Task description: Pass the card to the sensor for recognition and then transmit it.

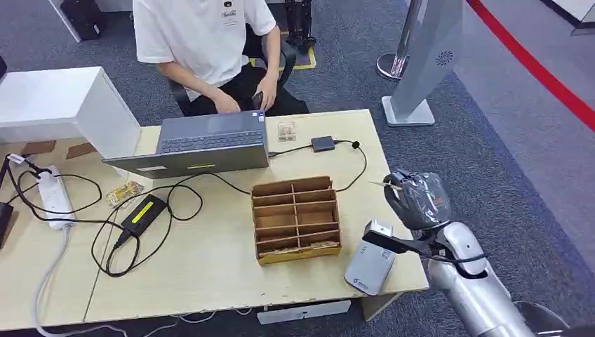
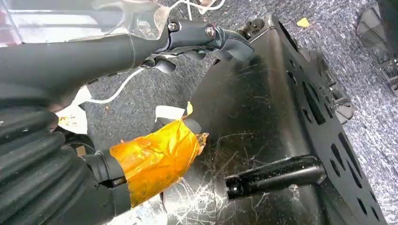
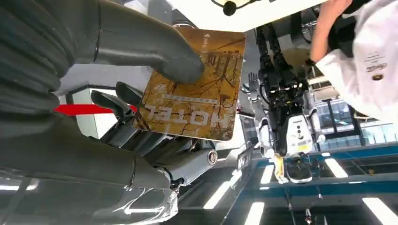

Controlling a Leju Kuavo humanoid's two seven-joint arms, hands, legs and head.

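My right hand [image 1: 415,199] hovers off the table's right edge, level with the cardboard organizer [image 1: 296,219]. It pinches a brown-gold card [image 3: 197,89] printed "HOTEL" between thumb [image 3: 155,49] and fingers; in the head view the card [image 1: 384,186] appears edge-on, sticking out toward the table. A small dark sensor box [image 1: 323,144] lies on the far side of the table, cabled to the laptop [image 1: 203,144]. My left hand [image 2: 117,51] hangs low, its fingers spread and holding nothing, with orange tape on its thumb [image 2: 155,159].
A grey handheld device [image 1: 370,265] lies at the table's near right corner, just below my right hand. Another card [image 1: 286,130] lies beside the laptop. A person in a white shirt [image 1: 200,35] sits behind the laptop. Cables, a power brick [image 1: 144,213] and a power strip [image 1: 52,193] cover the left side.
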